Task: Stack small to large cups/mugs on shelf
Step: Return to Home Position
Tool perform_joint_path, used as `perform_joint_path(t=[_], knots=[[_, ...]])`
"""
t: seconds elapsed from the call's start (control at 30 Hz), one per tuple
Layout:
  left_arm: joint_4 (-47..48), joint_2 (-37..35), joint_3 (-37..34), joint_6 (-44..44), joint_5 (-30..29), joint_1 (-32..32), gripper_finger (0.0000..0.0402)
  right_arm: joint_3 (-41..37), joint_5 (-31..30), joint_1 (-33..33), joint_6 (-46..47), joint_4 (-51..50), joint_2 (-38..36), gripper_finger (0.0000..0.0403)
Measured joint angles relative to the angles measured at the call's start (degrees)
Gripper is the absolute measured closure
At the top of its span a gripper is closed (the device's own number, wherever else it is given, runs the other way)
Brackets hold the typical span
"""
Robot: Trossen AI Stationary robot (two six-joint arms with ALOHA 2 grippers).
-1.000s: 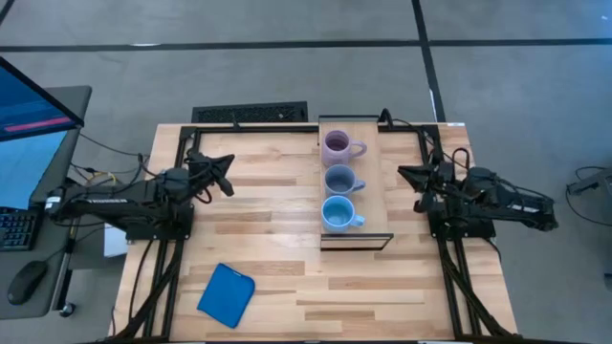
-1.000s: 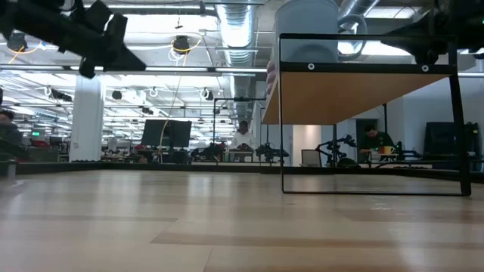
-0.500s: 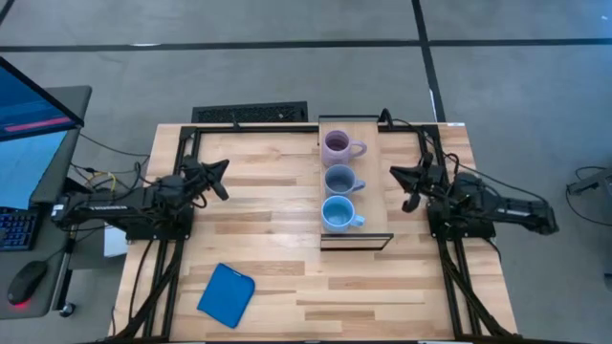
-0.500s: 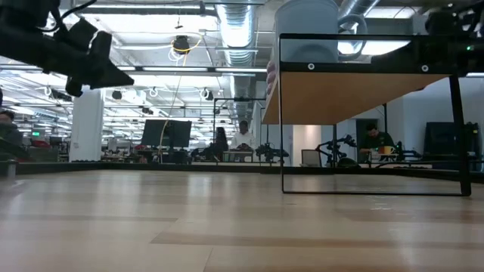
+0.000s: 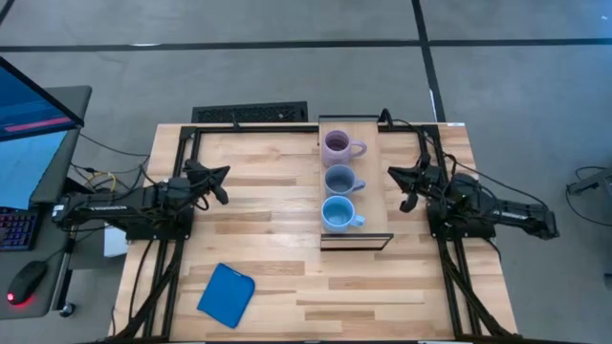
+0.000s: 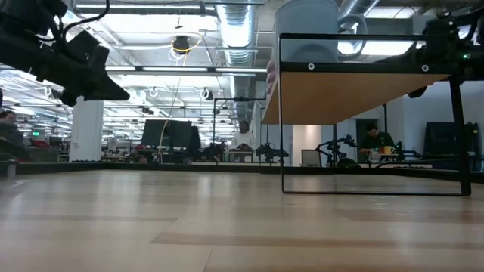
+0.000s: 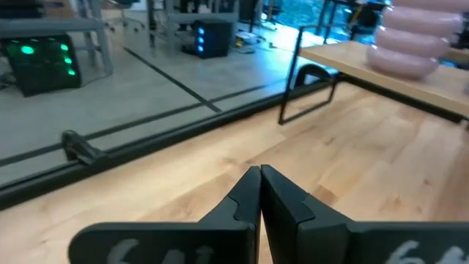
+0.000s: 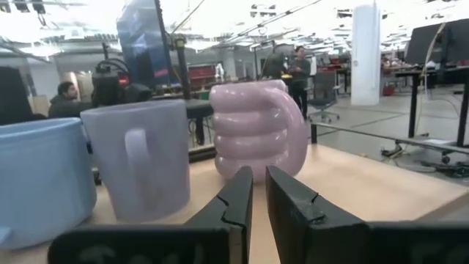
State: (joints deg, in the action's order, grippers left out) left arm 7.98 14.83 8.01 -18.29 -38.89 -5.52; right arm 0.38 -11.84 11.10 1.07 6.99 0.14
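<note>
Three mugs stand upright in a row along the shelf: the pale purple one farthest, the grey-blue one in the middle, the light blue one nearest. My left gripper is shut on nothing, above the table left of the shelf. My right gripper hovers just right of the shelf, roughly level and facing the mugs, its fingers a narrow gap apart with nothing between them. The right wrist view shows the purple mug, the grey-blue mug and the light blue mug side by side.
A flat blue square pad lies near the table's front left corner. A black keyboard sits past the far edge, and a monitor stands to the left. The shelf's dark frame rises from the tabletop. People show in the room beyond.
Both grippers have sunk toward the table. The left one has moved a little toward the table's front edge. The mugs have stayed in place on the shelf.
</note>
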Motion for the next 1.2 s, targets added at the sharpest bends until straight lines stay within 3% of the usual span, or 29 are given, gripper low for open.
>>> perform_joint_path(t=[0.47, 0.67, 0.83, 0.97, 1.2], knots=[[1.4, 0.0, 0.0, -1.0, 1.5, 0.0, 0.0401, 0.0, -0.1, 0.0, 0.0, -1.0, 0.0, 0.0339], [-2.8, 0.0, -0.7, -1.1, 1.0, 0.0, 0.0401, 0.0, -0.2, 1.2, 0.0, -1.0, 0.0, 0.0339], [-13.0, -2.5, -7.4, -1.5, 0.8, 0.0, 0.0401, 0.0, -0.2, 2.2, 0.0, -1.0, 0.0, 0.0339], [-13.4, -2.9, -6.9, 3.5, 0.8, 0.0, 0.0401, -0.1, -0.2, 2.3, 0.0, -1.0, 0.0, 0.0339], [-12.9, -2.4, -7.3, 2.2, 2.0, 0.0, 0.0401, -0.1, 0.0, 3.0, 0.0, -4.4, 0.0, 0.0339]])
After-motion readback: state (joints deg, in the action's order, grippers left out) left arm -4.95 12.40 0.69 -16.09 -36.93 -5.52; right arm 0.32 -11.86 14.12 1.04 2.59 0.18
